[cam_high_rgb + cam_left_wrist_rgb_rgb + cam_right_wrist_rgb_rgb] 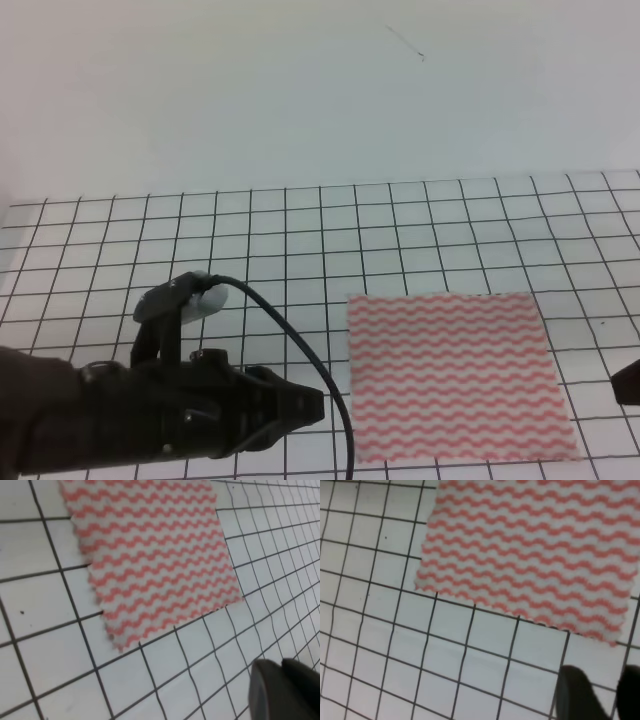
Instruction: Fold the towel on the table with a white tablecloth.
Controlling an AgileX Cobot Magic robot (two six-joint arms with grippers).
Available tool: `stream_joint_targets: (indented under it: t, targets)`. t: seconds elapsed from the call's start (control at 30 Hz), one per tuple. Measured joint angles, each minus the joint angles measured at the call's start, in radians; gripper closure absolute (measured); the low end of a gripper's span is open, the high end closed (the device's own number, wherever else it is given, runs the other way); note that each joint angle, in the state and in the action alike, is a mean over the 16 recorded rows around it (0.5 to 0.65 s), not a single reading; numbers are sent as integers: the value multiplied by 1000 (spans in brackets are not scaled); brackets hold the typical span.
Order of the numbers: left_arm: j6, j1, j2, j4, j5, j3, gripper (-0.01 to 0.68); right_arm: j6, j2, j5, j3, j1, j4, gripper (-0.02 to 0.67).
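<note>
While the towel (458, 375) lies spread flat and unfolded in the lower right of the exterior high view, neither arm touches it, so the fold has not begun. It rests on the counter (300, 230), whose white grid-lined cloth fills that view from mid-height down, with every edge and corner of the towel open to approach.

At the lower left of the same view the left tool (310, 402) points toward the towel's left edge, near it but apart. Its tips look drawn together there, and the left wrist view shows only a dark blur at the lower right, so I cannot tell its state for sure. It seems poised to go for the near left corner.

Only a dark sliver of the right arm shows at the right edge of the exterior view. In the right wrist view the right tool (602, 692) has two dark fingers (575, 695) standing apart, empty, just below the towel's lower edge, probably ready to pinch that hem.
</note>
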Motion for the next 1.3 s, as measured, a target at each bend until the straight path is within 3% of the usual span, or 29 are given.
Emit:
stream_joint_targets:
  t: [0.27,0.43,0.77,1.3]
  targets:
    - [-84,31,56,17,20,-25,435,77,100,-30,-2,26,-15,337]
    - [-160,62,81,69,54,-56,378,134,167,-80,-2,73,-48,304]
    - [-299,99,144,220,144,-143,372,261,312,-159,-2,159,-141,299]
    - [-330,100,182,277,177,-170,372,300,491,-247,-2,167,-154,301]
